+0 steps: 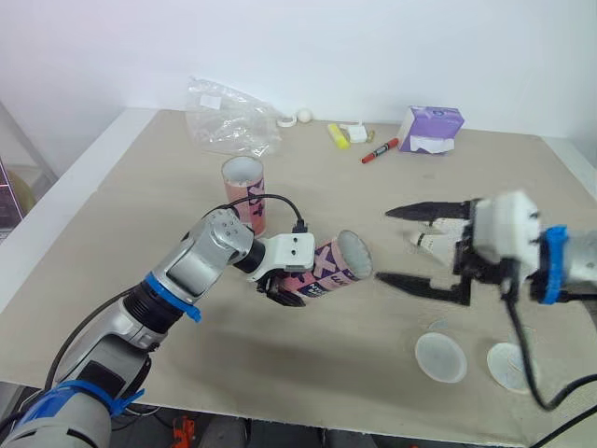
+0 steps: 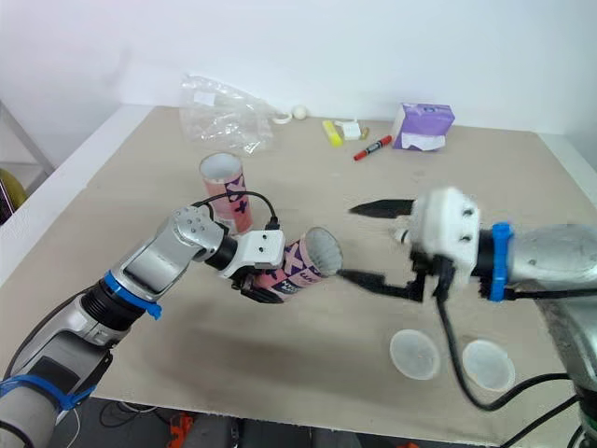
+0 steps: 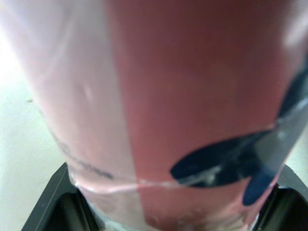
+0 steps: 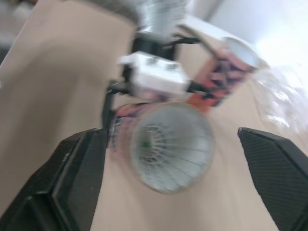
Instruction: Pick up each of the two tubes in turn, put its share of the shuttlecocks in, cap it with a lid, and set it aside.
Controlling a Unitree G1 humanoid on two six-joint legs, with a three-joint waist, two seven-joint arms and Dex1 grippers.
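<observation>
Left tool (image 1: pixel 280 287) clenches the tube (image 1: pixel 336 266), mouth tipped toward the released right tool (image 1: pixel 382 245) for loading.

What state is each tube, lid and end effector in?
Left end effector: shut on tilted pink patterned cardboard tube, uncapped.
Right end effector: open, empty.
Second pink patterned tube: upright on table, uncapped.
Two round translucent plastic lids: flat on table, unused.

Dark markings on the held tube (image 1: pixel 328 269) and standing tube (image 1: pixel 245 194) are unreadable.
</observation>
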